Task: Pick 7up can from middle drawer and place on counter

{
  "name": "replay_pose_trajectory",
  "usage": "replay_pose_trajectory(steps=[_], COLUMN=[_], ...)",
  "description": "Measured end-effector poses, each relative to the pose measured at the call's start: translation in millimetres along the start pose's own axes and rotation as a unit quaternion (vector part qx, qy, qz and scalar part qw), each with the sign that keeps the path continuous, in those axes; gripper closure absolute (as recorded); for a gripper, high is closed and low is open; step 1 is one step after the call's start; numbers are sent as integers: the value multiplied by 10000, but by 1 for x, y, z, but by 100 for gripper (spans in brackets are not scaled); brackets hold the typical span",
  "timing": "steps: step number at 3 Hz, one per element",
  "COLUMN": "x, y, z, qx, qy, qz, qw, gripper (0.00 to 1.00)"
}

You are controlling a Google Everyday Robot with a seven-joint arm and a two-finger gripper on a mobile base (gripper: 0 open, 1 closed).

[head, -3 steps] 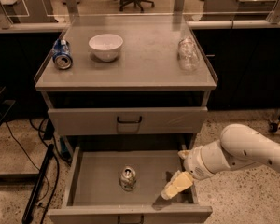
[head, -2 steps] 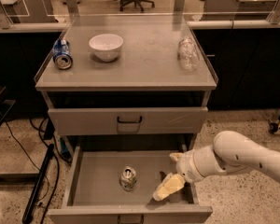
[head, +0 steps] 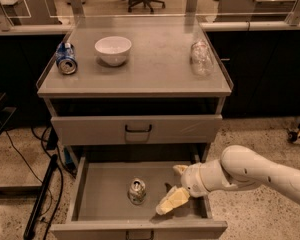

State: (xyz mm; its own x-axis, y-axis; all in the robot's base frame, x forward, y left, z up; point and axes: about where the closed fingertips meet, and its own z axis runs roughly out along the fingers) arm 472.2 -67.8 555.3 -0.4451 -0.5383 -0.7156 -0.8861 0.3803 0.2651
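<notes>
Camera view: the middle drawer (head: pixel 102 196) is pulled out wide, presumably so the arm can reach in from the right. The 7up can (head: pixel 137 191) stands upright on its bare floor, near the centre. Its silver top and pull tab face up, above a pale body with a trace of green. The gripper (head: pixel 169 191) hangs inside the drawer just right of the can, not touching it, fingers spread, likely lining up to straddle it. Up on the counter (head: pixel 155 76), a blue can (head: pixel 66 59), white bowl (head: pixel 113 49) and clear bottle (head: pixel 201 58) leave bare space in the middle for the placement.
</notes>
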Motion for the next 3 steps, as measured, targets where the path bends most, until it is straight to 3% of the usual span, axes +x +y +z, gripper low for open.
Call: replay_pose_trajectory(steps=[1,3], x=[1,9], y=[1,-22], z=[4,73], qx=[-50,-84], qy=[-34,-569], qz=[12,308], qw=[10000,9979], gripper=[0,0])
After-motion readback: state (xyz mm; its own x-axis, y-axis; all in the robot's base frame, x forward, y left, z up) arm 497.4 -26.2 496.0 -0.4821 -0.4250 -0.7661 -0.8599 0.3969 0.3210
